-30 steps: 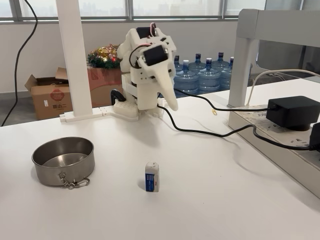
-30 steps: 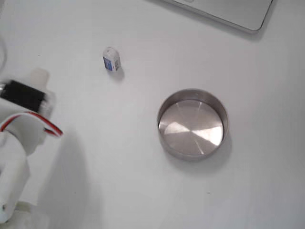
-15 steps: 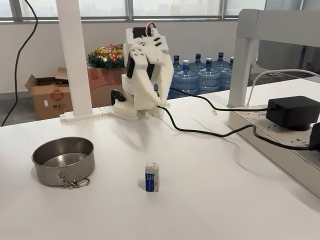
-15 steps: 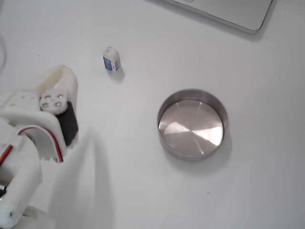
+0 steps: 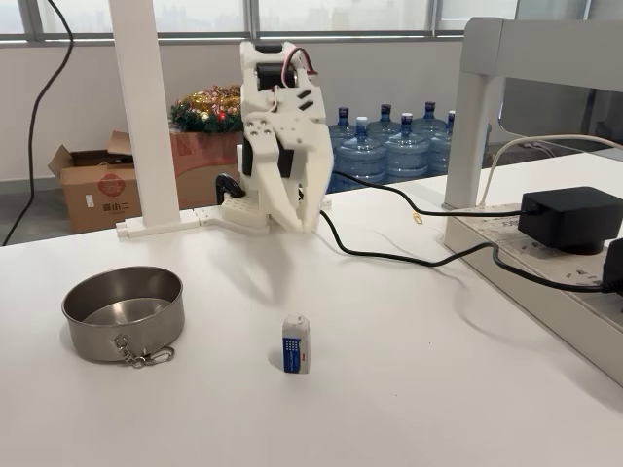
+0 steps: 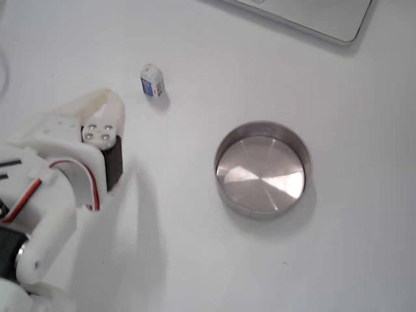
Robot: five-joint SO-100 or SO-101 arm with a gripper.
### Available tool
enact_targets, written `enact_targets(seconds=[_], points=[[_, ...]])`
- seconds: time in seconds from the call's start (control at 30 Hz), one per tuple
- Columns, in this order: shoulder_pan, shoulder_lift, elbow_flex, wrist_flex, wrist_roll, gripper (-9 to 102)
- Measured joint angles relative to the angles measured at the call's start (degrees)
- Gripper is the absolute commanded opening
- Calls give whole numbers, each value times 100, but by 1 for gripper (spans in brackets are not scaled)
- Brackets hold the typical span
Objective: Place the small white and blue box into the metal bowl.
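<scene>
White bench (image 5: pixel 438 389). The small white and blue box (image 5: pixel 296 343) stands upright near the front middle in a fixed view, touching nothing. The metal bowl (image 5: pixel 123 312) sits well to its left there, chain and clasp (image 5: pixel 141 354) hanging at the near rim, nothing inside. The tool (image 5: pixel 304 220) hangs above the far side of the bench, tips pointing down, holding nothing; its fingers are pressed together. A black cable (image 5: pixel 409 258) trails right to an adapter (image 5: pixel 569 216).

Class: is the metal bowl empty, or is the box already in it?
Empty. The metal bowl shows bare steel; the small box stands on the table.
</scene>
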Motion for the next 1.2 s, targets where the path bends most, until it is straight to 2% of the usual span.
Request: enact_targets(seconds=[0.33,0.53,0.67,0.93,1.2], points=[[-26,-1573,-35,-1635,0,-3],[18,-2470,-44,-2619,0,23],[53,-2927,-44,-3155,0,29],[53,-4307,-105,-4403,9,30],[53,-5458,-571,-4579,26,29]])
